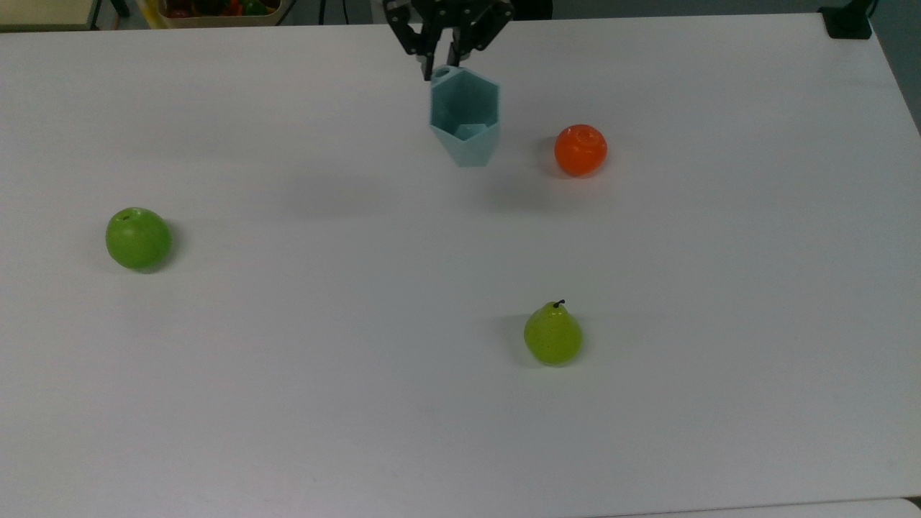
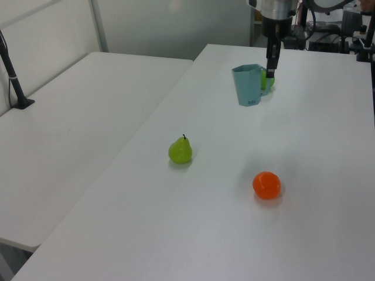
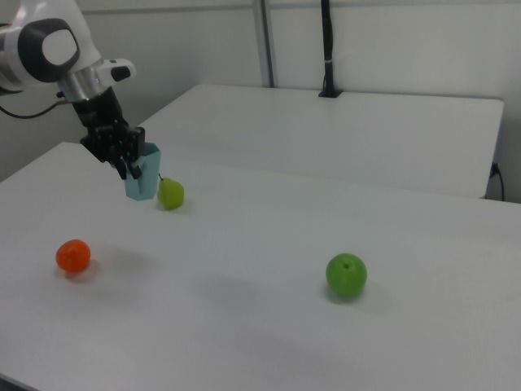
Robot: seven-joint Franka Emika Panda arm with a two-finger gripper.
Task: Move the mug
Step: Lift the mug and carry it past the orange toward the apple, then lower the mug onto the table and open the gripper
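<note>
tool (image 1: 440,68) gripping mug (image 1: 464,124) handle, airborne

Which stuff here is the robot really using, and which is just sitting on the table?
Using:
- the mug, pale teal, lifted off the table
- the gripper, shut on the mug's handle

Just sitting there:
- the orange
- the pear
- the green apple
- the white table they all rest on
</note>
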